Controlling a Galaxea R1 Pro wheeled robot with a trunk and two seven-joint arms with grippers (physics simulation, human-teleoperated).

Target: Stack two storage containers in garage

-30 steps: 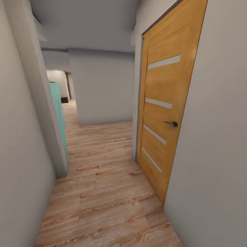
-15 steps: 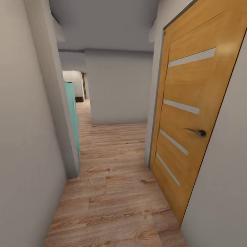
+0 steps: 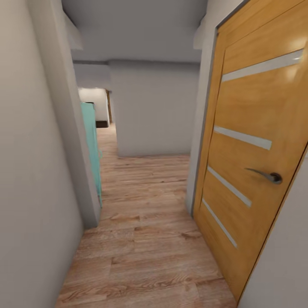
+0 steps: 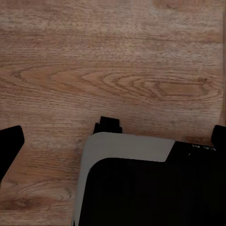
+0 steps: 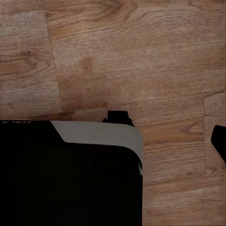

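Camera advanced along corridor; wooden door [image 3: 256, 162] nearer at right, teal cabinet-like piece left. Finger state: cannot tell.

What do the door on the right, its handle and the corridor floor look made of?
Door: honey-coloured wood veneer, faint sheen, pale inset strips, perhaps frosted glass. Handle: dark metal, glinting. Floor: light wood planks or laminate, visible grain and knots.
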